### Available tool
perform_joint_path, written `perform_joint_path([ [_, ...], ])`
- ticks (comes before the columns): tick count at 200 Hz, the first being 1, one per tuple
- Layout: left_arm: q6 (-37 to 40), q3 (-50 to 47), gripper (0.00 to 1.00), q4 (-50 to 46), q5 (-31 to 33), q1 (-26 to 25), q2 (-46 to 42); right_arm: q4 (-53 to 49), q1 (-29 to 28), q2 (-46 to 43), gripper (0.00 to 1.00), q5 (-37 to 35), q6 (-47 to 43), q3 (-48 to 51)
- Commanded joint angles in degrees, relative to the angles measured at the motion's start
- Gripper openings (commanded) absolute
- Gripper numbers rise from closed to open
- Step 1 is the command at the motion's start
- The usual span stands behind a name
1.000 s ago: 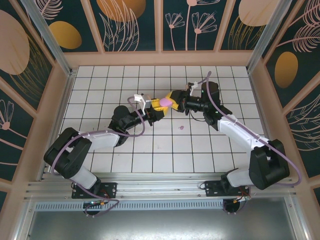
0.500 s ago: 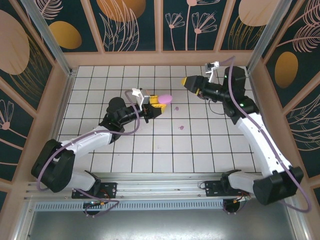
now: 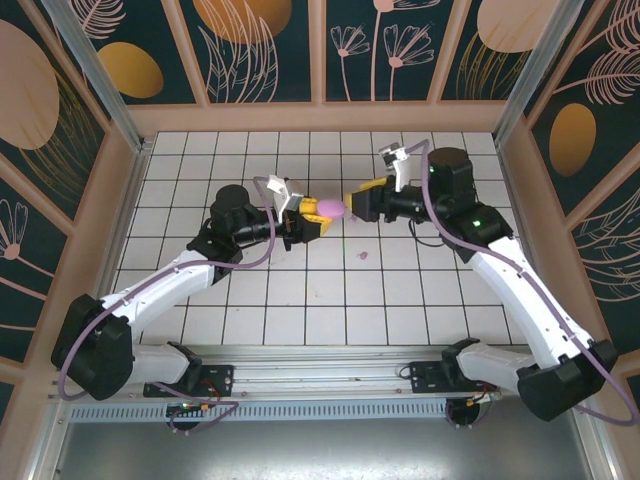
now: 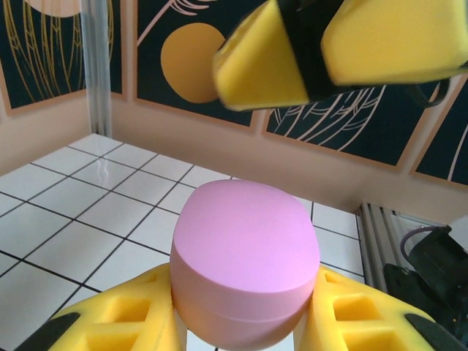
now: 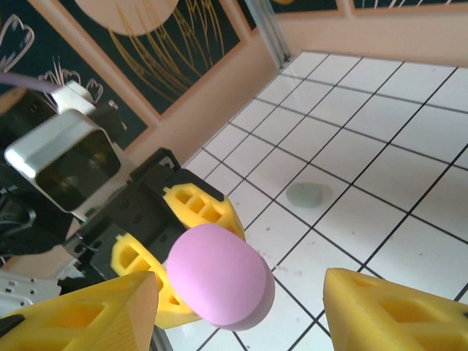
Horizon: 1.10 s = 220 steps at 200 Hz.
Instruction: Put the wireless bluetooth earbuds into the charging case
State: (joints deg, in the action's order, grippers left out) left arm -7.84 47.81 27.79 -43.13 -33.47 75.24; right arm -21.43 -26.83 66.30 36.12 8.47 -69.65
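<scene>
Purple-pink earbud (image 3: 362, 255): lies alone on the white tiled surface (image 3: 400, 300), nearest the arm bases and well apart from both end effectors.
Left end effector (image 3: 318, 212): is clamped on the pink oval case (image 4: 245, 248), which is carried above the tiles with its lid down.
Right end effector (image 5: 241, 296): its yellow fingers (image 5: 380, 307) are spread apart just short of the case's free end; nothing is gripped.
Mint-green patch (image 5: 307, 194): is seen on a tile beyond the case in the right wrist view.
</scene>
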Motion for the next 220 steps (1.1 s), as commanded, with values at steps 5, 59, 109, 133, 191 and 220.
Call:
perform_joint_path([
  [5,0.2,2.04,0.3,-1.15,-2.35,0.09,-1.1,-0.61,-0.47,2.13,0.63,3.75,-3.98,0.48],
  [59,-0.85,3.04,0.3,-1.24,-3.88,0.11,-0.73,-0.45,-0.42,1.26,0.65,8.07,-6.89,2.73],
  [109,-2.62,3.83,0.3,0.16,-5.74,0.12,0.81,0.07,-1.1,0.25,0.65,8.36,-8.55,5.12],
  [133,-2.81,3.95,0.3,0.42,-5.95,0.14,1.12,-0.23,-1.24,1.07,0.66,8.59,-8.87,4.77],
  [191,-3.16,4.9,0.3,-0.19,-6.52,0.12,1.37,-1.52,-1.51,1.74,0.66,7.74,-10.75,4.42],
  [220,-3.75,4.4,0.29,0.25,-6.92,0.09,1.44,0.38,-1.48,1.81,0.66,4.94,-8.43,4.39],
])
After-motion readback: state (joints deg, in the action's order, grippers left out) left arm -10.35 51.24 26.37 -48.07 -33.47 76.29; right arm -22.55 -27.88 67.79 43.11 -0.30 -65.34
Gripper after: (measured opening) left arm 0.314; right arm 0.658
